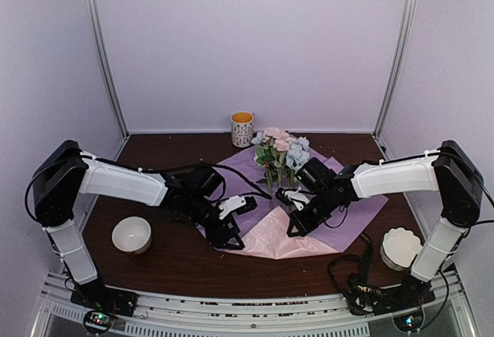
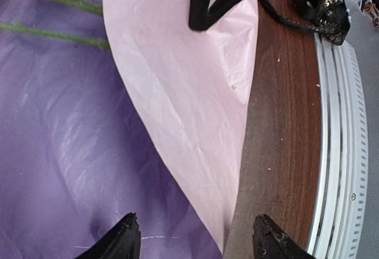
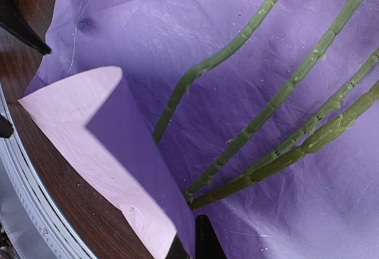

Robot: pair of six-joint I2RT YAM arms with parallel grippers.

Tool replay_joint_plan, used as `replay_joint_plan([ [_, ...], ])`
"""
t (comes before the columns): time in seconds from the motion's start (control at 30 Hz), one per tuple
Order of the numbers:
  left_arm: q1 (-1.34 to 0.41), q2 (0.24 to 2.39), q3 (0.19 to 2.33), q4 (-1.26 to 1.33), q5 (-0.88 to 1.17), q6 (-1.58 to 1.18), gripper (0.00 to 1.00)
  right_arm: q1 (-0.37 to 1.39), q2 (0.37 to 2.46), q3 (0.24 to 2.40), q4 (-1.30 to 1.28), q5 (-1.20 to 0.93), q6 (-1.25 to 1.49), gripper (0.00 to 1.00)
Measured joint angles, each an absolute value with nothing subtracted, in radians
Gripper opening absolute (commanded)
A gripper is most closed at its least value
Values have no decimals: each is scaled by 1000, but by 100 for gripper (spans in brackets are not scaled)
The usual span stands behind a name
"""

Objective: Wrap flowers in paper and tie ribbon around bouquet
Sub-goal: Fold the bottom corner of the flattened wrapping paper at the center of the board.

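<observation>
Between your left jaws, which stood spread wide, the paper [image 2: 177,93] lay flat, its pink underside folded over the lilac face. One tip hung over the lilac, the other over bare tabletop [image 2: 284,122]. Your right jaws were pressed together, pinching a raised fold of that paper, and the flowers [image 3: 247,31] lay just beyond them, stems on the lilac.

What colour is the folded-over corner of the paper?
The folded corner of the large thin paper sheet is pale pink; left wrist view shows it best.
</observation>
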State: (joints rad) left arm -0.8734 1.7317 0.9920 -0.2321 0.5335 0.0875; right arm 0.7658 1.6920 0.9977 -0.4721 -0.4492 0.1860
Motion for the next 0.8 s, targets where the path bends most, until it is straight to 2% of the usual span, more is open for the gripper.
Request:
replay_joint_plan([
  [0.13,-873,1841,1037,-290,542,87,51,766,1695,998,-468,-449,188,0],
  [0.33,-872,1873,1050,-328,603,92,0,766,1695,998,-456,-448,199,6],
  [0.53,-867,1927,1087,-354,649,73,0,763,1683,995,-450,-412,239,28],
  [0.7,-853,1944,1092,-376,663,33,0,762,1550,991,-485,-317,266,31],
  [0.8,-849,1954,1104,-389,673,3,0,781,1434,983,-489,-258,277,25],
])
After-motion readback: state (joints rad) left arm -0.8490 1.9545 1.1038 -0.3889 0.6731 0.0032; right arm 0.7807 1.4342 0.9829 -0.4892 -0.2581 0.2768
